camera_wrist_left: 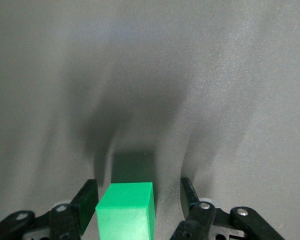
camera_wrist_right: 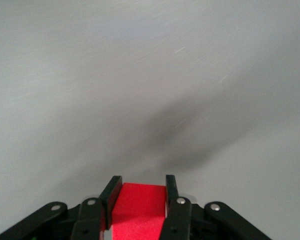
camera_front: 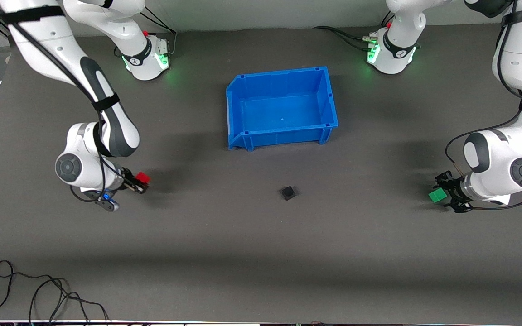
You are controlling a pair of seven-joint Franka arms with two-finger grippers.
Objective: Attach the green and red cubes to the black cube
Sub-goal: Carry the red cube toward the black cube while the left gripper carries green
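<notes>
At the right arm's end of the table, my right gripper (camera_front: 139, 181) (camera_wrist_right: 142, 186) is shut on the red cube (camera_front: 142, 177) (camera_wrist_right: 139, 207), both fingers pressed flat against its sides. At the left arm's end, the green cube (camera_front: 437, 195) (camera_wrist_left: 126, 212) sits on the dark table between the fingers of my left gripper (camera_front: 443, 194) (camera_wrist_left: 139, 192). That gripper is open: one finger lies close against the cube and a gap shows at the other. The black cube (camera_front: 289, 193) stands alone mid-table, between the two grippers and apart from both.
A blue bin (camera_front: 329, 97) with nothing in it stands farther from the front camera than the black cube, near the arm bases. A loose black cable (camera_front: 39, 294) lies along the table's near edge at the right arm's end.
</notes>
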